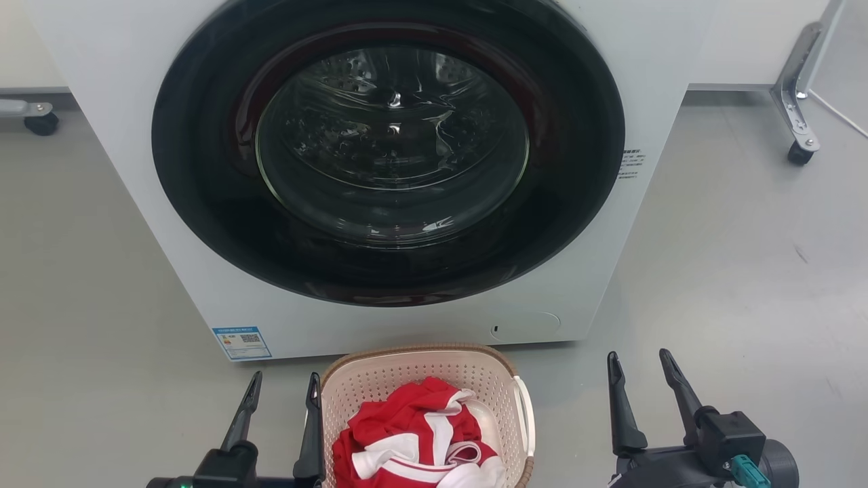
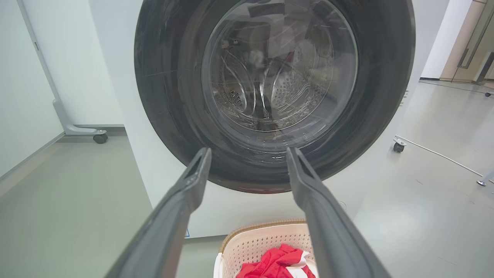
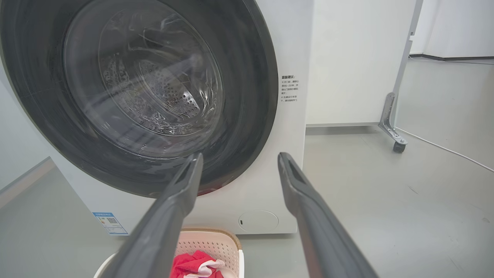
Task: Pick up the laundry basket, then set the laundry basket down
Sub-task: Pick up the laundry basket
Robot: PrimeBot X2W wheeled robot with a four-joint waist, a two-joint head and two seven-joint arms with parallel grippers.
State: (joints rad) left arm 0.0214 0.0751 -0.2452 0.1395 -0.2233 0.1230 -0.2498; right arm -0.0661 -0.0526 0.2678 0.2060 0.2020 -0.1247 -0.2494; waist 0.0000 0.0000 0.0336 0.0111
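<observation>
Left hand [image 1: 285, 376], right hand [image 1: 638, 354] agape; one laundry basket [image 1: 407, 375] between.

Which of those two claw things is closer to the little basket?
The left gripper: its inner finger stands right beside the left wall of the laundry basket. The right gripper stands well apart on the other side.

left gripper [image 1: 285, 379]: two long dark grey fingers [image 2: 170, 220] tapering to narrow tips, shallow slot near each tip; black base block; small green light [image 1: 178, 482]. right gripper [image 1: 639, 356]: same fingers, boxy black housing [image 1: 729, 434], teal connector plug [image 1: 744, 470], round dark grey wrist [image 1: 781, 464].
</observation>
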